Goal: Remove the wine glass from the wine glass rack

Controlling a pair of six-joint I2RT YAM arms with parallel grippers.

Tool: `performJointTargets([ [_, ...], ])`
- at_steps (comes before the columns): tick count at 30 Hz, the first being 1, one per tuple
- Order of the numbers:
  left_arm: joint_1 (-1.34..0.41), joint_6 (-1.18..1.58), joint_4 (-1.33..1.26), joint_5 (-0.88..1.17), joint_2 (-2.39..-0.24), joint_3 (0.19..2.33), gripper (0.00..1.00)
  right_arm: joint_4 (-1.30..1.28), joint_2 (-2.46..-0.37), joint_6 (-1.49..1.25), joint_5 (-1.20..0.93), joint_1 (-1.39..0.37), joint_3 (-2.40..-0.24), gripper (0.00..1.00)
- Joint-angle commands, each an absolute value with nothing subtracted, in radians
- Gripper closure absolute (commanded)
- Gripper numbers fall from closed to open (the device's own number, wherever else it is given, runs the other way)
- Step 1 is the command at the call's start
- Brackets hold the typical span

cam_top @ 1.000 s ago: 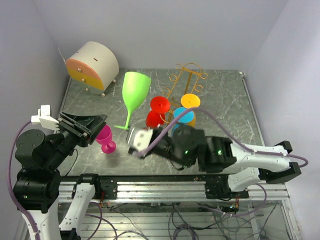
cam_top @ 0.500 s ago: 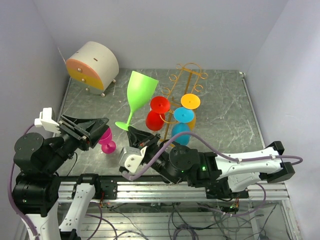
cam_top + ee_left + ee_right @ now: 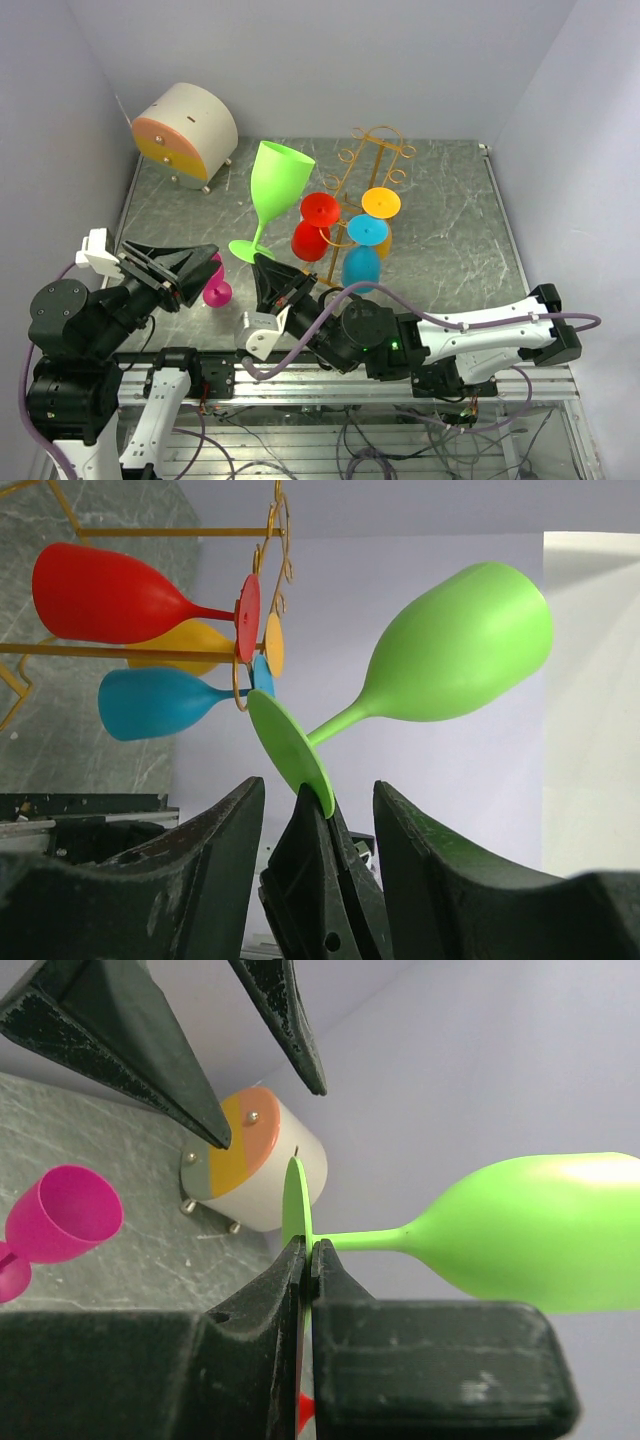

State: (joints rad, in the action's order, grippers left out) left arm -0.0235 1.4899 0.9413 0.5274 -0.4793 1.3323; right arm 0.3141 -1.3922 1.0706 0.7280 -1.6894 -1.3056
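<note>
My right end effector (image 3: 305, 1252) pinches the green wine glass (image 3: 275, 180) by its foot; my left end effector (image 3: 315, 800) stands wide. I'd lower it slowly, upright.

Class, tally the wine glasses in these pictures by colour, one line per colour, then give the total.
green wine glass: 1
pink wine glass: 1
red wine glass: 1
blue wine glass: 1
yellow wine glass: 1
Total: 5
</note>
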Motion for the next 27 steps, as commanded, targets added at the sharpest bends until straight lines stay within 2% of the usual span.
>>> performJointTargets([
  [1,-0.015,1.533,0.973,0.633,-0.476,1.337,0.42,0.401,-1.381,1.107,0.685,-1.777,-1.290,1.00],
  [21,-0.015,1.556,0.941,0.633,-0.442,1.264,0.43,0.465,-1.447,1.133,0.626,-1.855,-1.265,1.00],
  [27,-0.015,1.553,0.929,0.624,-0.432,1.233,0.55,0.450,-1.438,1.115,0.639,-1.897,-1.260,1.00],
])
